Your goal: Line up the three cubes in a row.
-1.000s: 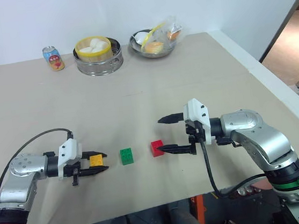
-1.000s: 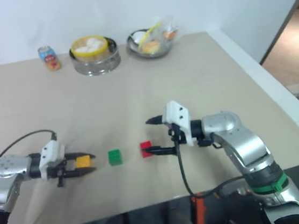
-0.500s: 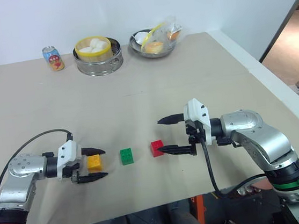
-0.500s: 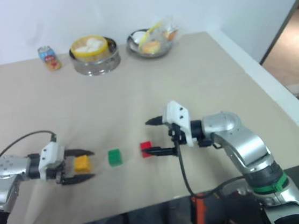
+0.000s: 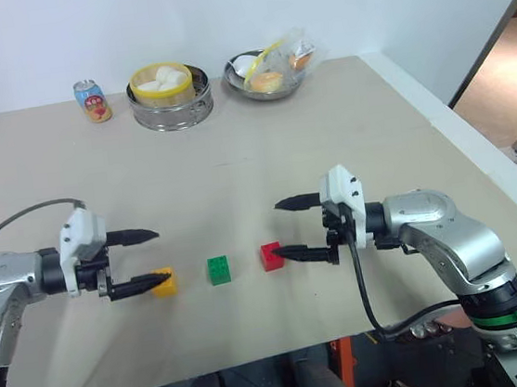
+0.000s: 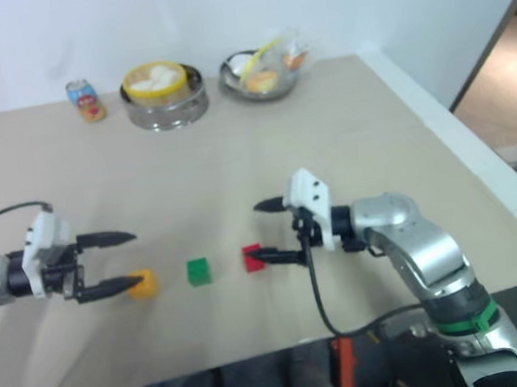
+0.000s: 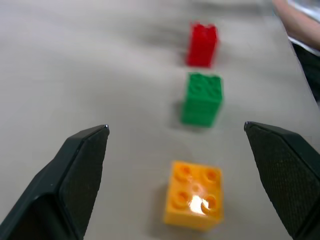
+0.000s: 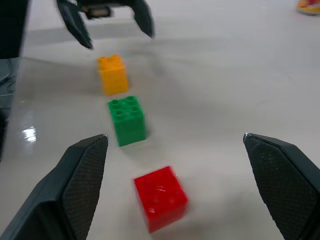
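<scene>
On the near part of the table (image 5: pixel 344 128), three small studded toy-brick cubes are sitting in a left-to-right row, each apart from the next. The yellow-orange cube (image 5: pixel 163 282) is lying farthest left, the green cube (image 5: pixel 219 270) in the middle and the red cube (image 5: pixel 271 255) on the right, the red one sitting slightly farther back than the other two. All three are resting stud-side up on the bare tabletop.

The left gripper (image 5: pixel 150 258) is hovering just left of the yellow-orange cube with its jaws standing wide apart and gripping nothing; its near finger is passing in front of that cube. The right gripper (image 5: pixel 298 228) is hanging just right of the red cube, its jaws also spread wide and empty, the near fingertip close beside the cube.

At the far edge, a metal steamer pot (image 5: pixel 171 105) with a yellow rim is holding white buns. To its right a metal bowl (image 5: pixel 265 83) is carrying a white spoon-like piece, a round orange food and a clear bag. A soda can (image 5: pixel 91 100) is standing upright to the left of the pot.
</scene>
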### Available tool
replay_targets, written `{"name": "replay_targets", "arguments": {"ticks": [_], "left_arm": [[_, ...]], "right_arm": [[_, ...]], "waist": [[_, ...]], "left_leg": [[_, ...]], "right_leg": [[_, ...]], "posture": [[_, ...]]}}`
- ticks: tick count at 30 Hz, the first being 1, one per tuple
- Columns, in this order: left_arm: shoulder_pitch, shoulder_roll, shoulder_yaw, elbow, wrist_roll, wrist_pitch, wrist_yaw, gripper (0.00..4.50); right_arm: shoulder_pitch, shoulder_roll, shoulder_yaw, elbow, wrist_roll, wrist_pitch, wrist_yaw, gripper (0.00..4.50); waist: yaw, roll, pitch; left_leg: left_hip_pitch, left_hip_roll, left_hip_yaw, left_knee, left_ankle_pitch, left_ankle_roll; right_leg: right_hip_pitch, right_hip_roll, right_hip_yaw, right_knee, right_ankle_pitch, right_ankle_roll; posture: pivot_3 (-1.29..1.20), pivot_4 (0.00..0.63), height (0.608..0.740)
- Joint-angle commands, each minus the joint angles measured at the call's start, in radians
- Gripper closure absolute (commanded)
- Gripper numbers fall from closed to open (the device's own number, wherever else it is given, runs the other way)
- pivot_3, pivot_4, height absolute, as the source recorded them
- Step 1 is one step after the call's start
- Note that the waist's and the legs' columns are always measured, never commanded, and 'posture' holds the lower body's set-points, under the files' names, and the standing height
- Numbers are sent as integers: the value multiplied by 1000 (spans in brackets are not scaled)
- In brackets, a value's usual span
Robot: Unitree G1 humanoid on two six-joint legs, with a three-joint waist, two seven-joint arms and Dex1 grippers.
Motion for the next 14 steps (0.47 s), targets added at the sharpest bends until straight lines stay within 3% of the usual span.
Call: {"name": "replay_targets", "arguments": {"ticks": [1,6,14], "left_arm": [[-10,-33,60,-20,22,-11,128,19],[-69,-173,37,56,119,-84,347,19],[-135,-195,-72,169,246,-205,337,19]], "right_arm": [[4,12,-59,-23,27,14,-38,0],[18,48,-100,9,-37,-32,-153,0],[57,34,-129,17,-54,-51,-186,0]], "waist": [[0,0,0],[2,0,0],[2,0,0]], "left_leg": [[0,0,0,0,0,0],[0,0,0,3,0,0],[0,0,0,4,0,0]], "right_leg": [[0,0,0,0,0,0],[1,0,0,1,1,2],[1,1,2,1,3,2]], "posture": [[0,150,740],[0,150,740],[0,150,740]]}}
